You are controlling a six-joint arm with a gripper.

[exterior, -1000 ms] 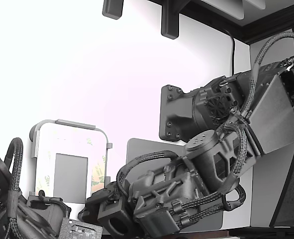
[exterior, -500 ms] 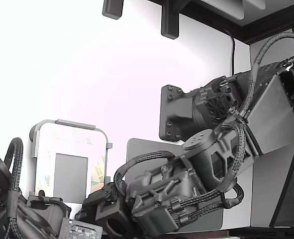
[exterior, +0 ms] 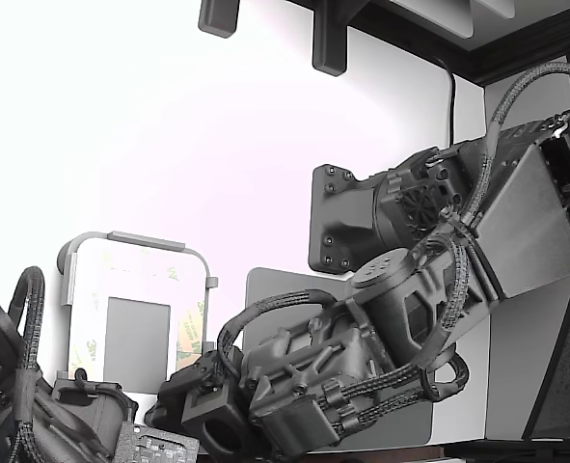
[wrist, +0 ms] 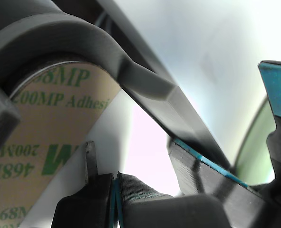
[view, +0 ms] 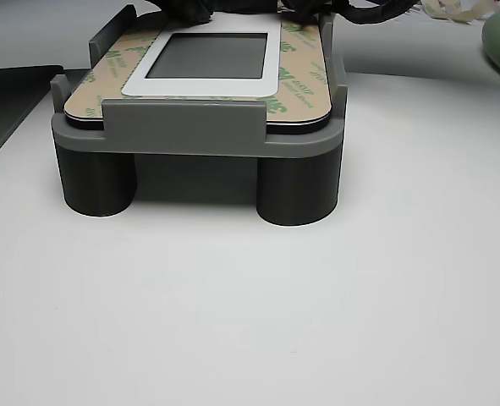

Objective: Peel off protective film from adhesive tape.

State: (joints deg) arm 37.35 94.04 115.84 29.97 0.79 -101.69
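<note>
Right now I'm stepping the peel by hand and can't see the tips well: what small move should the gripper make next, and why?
Probably ease the gripper down and close on the corner of the protective film. In the wrist view the tips sit right at the printed liner's edge, and no lifted film shows between them. In the other view the liner lies flat on the panel in the grey fixture, so peeling likely hasn't begun.

I count one grey fixture (view: 197, 127) on two round legs (view: 299, 188), one white panel (view: 275, 80), one grey square (view: 207, 56).
</note>
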